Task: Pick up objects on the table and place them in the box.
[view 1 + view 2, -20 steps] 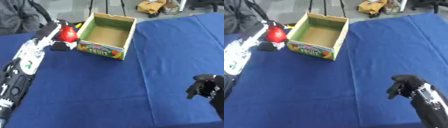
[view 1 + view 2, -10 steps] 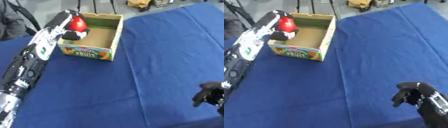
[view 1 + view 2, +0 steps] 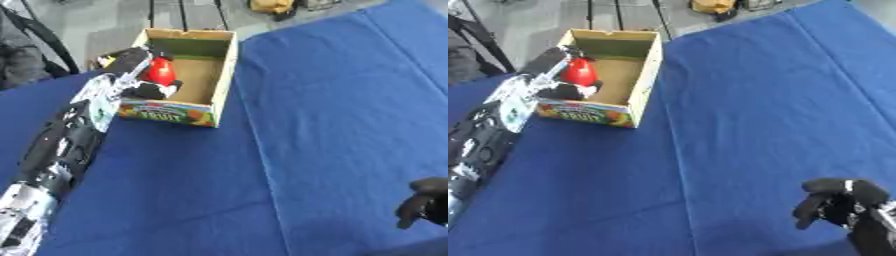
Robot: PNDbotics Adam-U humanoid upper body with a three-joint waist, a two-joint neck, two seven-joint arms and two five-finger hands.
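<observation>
Cardboard box (image 3: 206,75), open-topped, on a blue-covered table (image 3: 332,110); its near wall bears a fruit print with the word "FRUIT" legible in the left eye view, less clear in the right. Left hand (image 3: 144,75) reaches over the box's left wall, fingers curled around a red object (image 3: 160,71), possibly a fruit, held above the box floor. Right hand (image 3: 837,205), well apart from the box, shows fuller in the right eye view, fingers curled, holding nothing.

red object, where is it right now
The red object is in the left hand, held over the left side of the open cardboard box at the upper left of the left eye view, on the blue table.
</observation>
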